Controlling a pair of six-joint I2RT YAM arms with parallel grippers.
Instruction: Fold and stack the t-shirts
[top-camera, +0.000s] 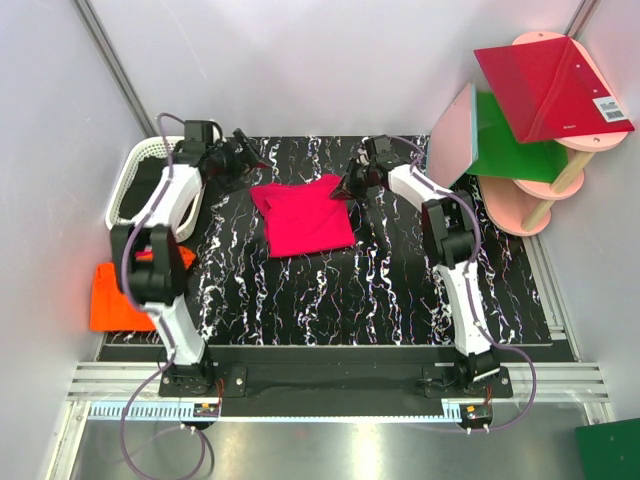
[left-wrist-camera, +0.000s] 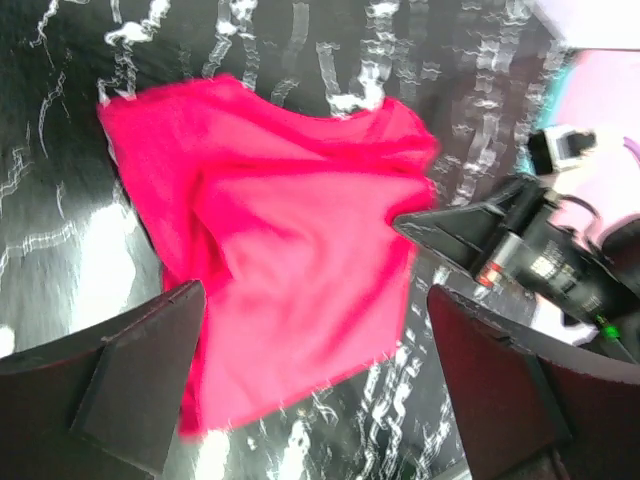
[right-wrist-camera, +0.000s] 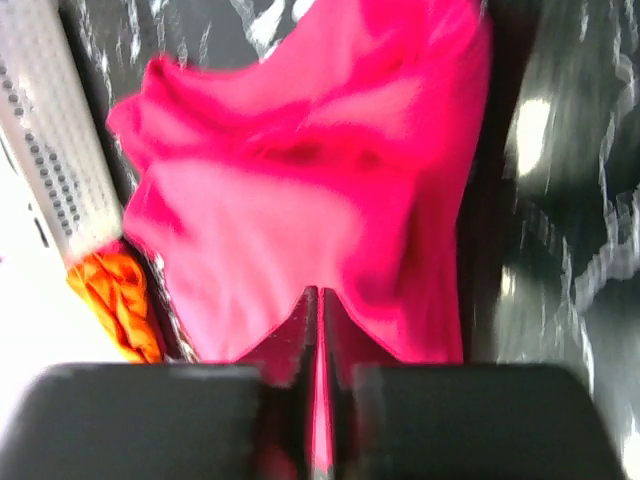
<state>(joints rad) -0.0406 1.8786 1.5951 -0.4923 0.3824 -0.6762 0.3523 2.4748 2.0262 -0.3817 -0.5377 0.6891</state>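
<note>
The hot pink t-shirt (top-camera: 302, 218) lies rumpled and partly folded in the middle of the black marbled mat. My right gripper (top-camera: 345, 190) is at its far right corner, shut with pink cloth just below the jaws (right-wrist-camera: 320, 295). My left gripper (top-camera: 250, 160) hovers by the shirt's far left corner, open and empty (left-wrist-camera: 315, 300), with the shirt (left-wrist-camera: 290, 230) below it. The right gripper (left-wrist-camera: 430, 225) also shows in the left wrist view. The bright orange t-shirt (top-camera: 120, 295) lies bunched off the mat's left edge and shows in the right wrist view (right-wrist-camera: 115, 305).
A white perforated basket (top-camera: 135, 180) stands at the back left, beside the left arm. A pink tiered stand (top-camera: 520, 205) at the back right holds stiff red (top-camera: 550, 85) and green (top-camera: 510, 140) panels. Grey walls close in the back and sides.
</note>
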